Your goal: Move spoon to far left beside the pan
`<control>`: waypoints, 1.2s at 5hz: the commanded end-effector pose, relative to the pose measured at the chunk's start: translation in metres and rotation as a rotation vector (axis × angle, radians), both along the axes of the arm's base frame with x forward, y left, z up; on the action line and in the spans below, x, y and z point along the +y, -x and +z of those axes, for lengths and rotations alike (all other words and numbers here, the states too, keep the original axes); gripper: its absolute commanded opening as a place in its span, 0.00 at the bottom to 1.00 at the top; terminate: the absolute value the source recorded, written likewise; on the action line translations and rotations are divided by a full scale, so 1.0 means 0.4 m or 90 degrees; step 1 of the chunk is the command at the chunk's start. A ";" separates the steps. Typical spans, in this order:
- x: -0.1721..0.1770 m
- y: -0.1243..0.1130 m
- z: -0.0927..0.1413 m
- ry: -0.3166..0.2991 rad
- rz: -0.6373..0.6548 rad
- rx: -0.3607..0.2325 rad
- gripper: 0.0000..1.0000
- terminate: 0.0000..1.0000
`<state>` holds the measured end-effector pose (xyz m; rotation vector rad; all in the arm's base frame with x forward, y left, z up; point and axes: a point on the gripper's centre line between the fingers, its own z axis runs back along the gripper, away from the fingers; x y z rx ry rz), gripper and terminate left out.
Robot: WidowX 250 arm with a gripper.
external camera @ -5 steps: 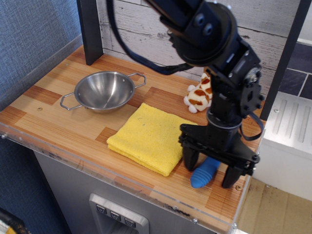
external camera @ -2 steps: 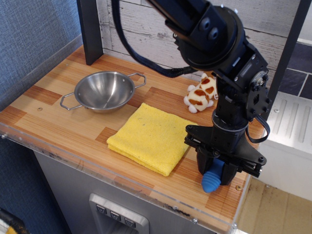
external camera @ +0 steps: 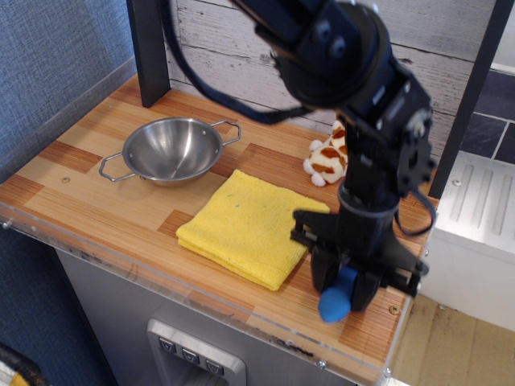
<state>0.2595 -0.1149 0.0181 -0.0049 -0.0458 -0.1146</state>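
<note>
My gripper [external camera: 344, 291] is at the front right of the table, jaws closed on the thick ribbed blue handle of the spoon [external camera: 334, 301]. The handle end sticks out below the fingers; the silver bowl is hidden behind the gripper. The spoon seems slightly raised off the wood. The shiny steel pan [external camera: 172, 150] with two wire loop handles sits at the left rear of the table, far from the gripper.
A folded yellow cloth [external camera: 246, 226] lies between the pan and the gripper. A small orange-and-white plush toy [external camera: 328, 160] sits behind the gripper. A dark post [external camera: 149, 50] stands at the back left. The table's front edge [external camera: 241, 315] and right edge are close to the gripper.
The jaws were open around the blue handle a second ago, then shut on it. The gripper has since shifted slightly left with the spoon in it.
</note>
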 end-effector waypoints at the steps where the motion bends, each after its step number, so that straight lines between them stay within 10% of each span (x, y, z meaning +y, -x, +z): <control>1: 0.028 -0.032 0.213 0.016 -0.009 -0.066 0.00 0.00; 3: 0.174 0.015 0.373 0.007 0.043 -0.095 0.00 0.00; 6: 0.481 0.034 0.392 -0.016 0.135 -0.081 0.00 0.00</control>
